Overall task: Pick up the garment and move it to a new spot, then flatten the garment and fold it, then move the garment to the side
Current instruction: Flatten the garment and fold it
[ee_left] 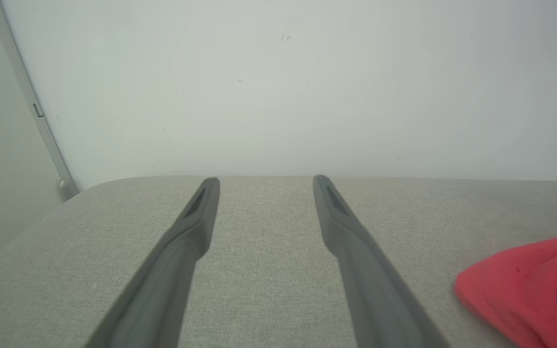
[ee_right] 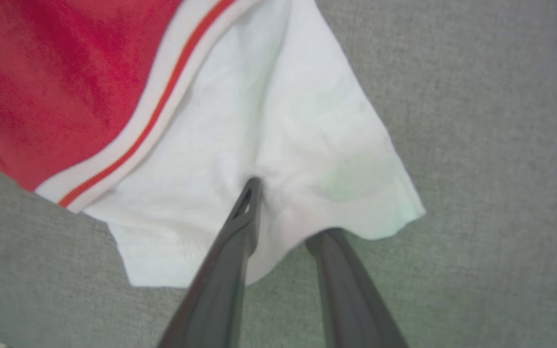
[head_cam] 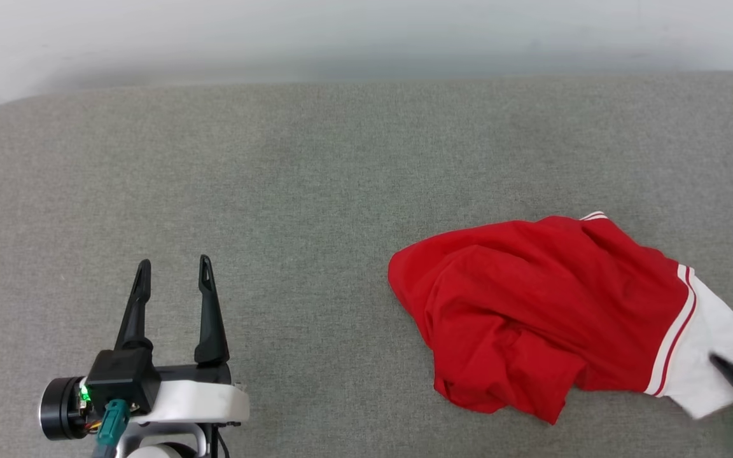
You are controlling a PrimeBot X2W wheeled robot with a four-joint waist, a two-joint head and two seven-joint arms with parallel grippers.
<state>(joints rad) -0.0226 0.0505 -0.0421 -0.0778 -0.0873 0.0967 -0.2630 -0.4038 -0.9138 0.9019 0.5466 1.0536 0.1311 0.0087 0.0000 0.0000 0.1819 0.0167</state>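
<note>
The garment [head_cam: 532,299], a red T-shirt with a white sleeve [head_cam: 704,343] and red-and-white trim, lies crumpled on the grey cushion at the right. My right gripper [head_cam: 732,375] reaches in from the lower right edge onto that sleeve. In the right wrist view the right gripper [ee_right: 288,208] has its fingers parted, one finger [ee_right: 247,212] on top of the white sleeve [ee_right: 283,121] and the other's tip under the sleeve's hem. My left gripper [head_cam: 174,262] stands open at the lower left, well away from the shirt, with nothing between its fingers. The left gripper [ee_left: 266,180] sees a red corner of the garment [ee_left: 525,285] to its right.
The grey fabric cushion [head_cam: 315,178] stretches across the whole view, with its rounded back edge against a pale wall [head_cam: 366,32]. Bare cushion lies between the left gripper and the shirt. A grey strip [ee_left: 41,121] runs down the wall at the far left corner.
</note>
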